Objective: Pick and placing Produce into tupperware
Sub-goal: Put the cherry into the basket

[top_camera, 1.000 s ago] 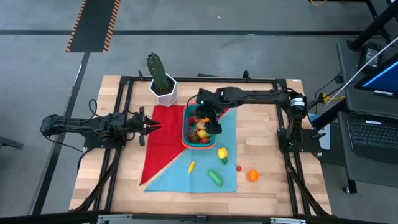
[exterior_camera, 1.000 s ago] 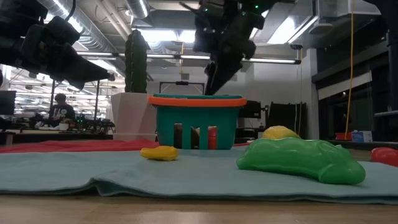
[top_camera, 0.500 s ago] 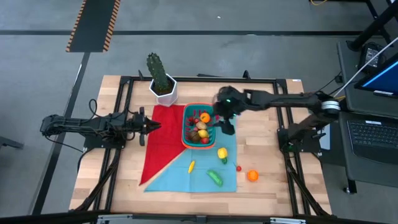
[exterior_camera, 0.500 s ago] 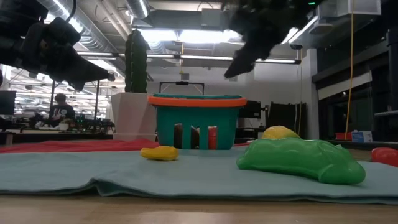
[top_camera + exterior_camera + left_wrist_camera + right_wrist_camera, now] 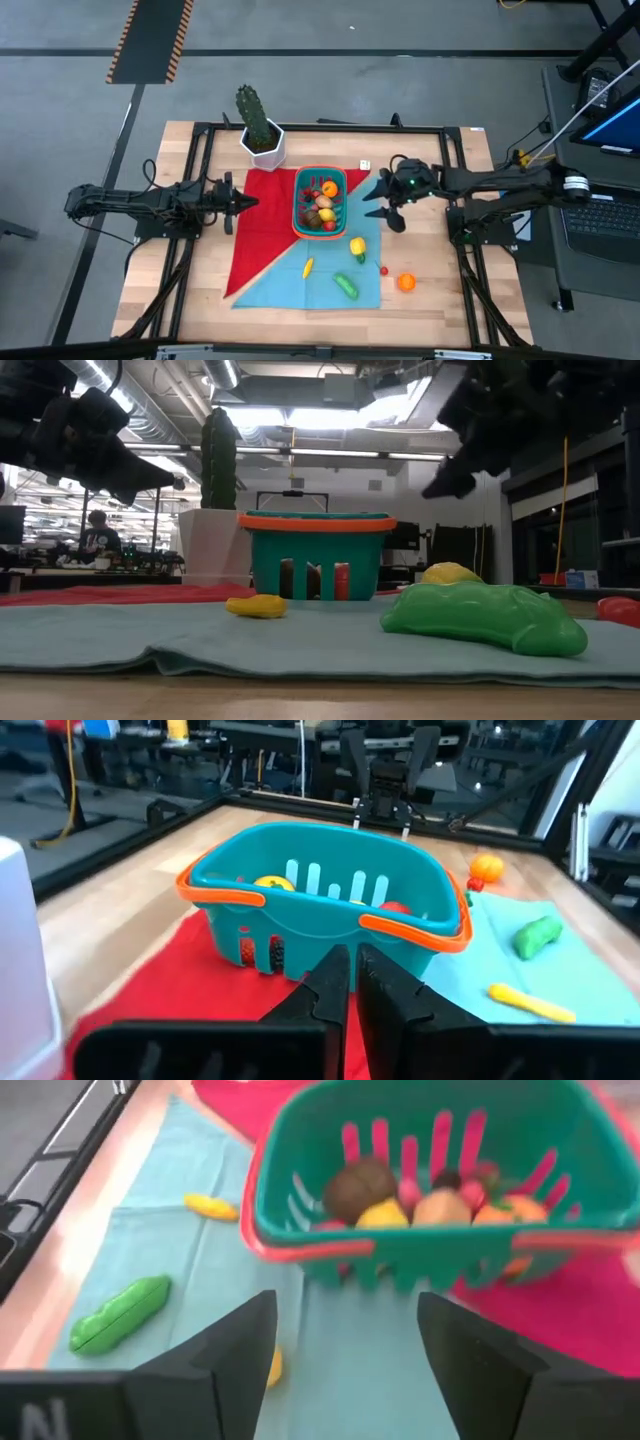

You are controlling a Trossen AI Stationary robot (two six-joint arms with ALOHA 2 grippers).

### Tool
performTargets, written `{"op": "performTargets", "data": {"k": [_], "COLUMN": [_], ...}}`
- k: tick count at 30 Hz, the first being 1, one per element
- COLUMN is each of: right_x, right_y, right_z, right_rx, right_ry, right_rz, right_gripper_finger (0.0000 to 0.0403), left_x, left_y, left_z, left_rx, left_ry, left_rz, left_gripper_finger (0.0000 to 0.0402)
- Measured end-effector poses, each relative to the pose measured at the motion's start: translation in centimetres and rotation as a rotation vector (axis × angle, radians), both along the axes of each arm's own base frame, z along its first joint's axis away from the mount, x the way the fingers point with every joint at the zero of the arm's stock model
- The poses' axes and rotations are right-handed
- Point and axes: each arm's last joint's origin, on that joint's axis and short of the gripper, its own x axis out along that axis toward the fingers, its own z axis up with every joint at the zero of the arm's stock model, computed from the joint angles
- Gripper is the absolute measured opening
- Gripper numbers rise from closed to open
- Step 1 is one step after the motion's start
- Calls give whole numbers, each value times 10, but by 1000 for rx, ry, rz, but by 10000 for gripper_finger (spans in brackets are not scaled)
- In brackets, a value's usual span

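The teal tupperware (image 5: 320,203) with an orange-red rim stands on the cloths at mid table and holds several produce pieces (image 5: 400,1195). On the teal cloth near it lie a yellow pepper (image 5: 357,246), a thin yellow piece (image 5: 308,267), a green piece (image 5: 346,286), a small red piece (image 5: 384,269) and, on the bare wood, an orange piece (image 5: 406,283). My right gripper (image 5: 383,207) hangs open and empty just right of the tupperware, above the table. My left gripper (image 5: 245,203) is shut and empty, left of the tupperware.
A green cactus in a white pot (image 5: 260,130) stands at the far edge, left of the tupperware. A red cloth (image 5: 262,230) and a teal cloth (image 5: 325,280) cover the table's middle. Bare wood (image 5: 430,270) lies to the right. A black frame (image 5: 460,250) runs around the table.
My right gripper has drawn back from above the tupperware toward the table's right edge and now hangs beside the tupperware's right side. The tupperware and the loose produce have stayed in place.
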Motion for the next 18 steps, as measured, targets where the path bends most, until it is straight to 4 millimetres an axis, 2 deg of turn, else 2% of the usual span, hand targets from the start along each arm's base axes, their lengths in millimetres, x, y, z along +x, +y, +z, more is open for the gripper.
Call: {"op": "performTargets", "data": {"k": [4, 8, 12, 18], "right_x": [-7, -8, -5, -6], "right_y": [1, 1, 1, 2], "right_z": [-15, -17, -7, 13], "right_rx": [65, 45, 43, 60], "right_ry": [61, 74, 77, 203], "right_rz": [-49, -36, -33, -31], "right_gripper_finger": [244, 244, 244, 244], "left_x": [0, 0, 0, 0], "left_y": [0, 0, 0, 0], "left_z": [0, 0, 0, 0], "left_rx": [98, 153, 155, 154], "left_ry": [17, 26, 27, 27], "left_rz": [-15, -23, -22, -22], "left_gripper_finger": [7, 1, 3, 18]}}
